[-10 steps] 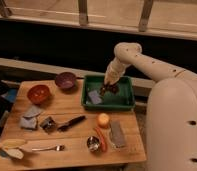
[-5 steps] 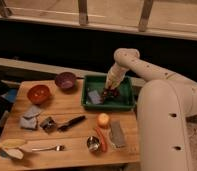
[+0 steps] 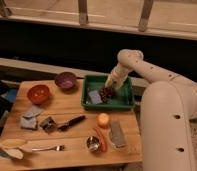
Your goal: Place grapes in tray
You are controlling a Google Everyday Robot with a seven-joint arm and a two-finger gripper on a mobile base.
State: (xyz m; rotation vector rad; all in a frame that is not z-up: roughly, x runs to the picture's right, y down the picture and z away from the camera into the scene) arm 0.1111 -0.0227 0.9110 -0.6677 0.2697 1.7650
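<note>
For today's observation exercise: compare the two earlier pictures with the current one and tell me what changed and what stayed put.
The arm has swung a little across the picture, and the claw now hangs over the green tray, just above the grapes lying inside it. The bowls, the orange and the cutlery on the table have not moved.

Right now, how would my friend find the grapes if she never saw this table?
Find the green tray at the table's back right. The grapes lie inside it, a dark reddish bumpy cluster under the gripper. The flat grey piece beside them is smooth.
</note>
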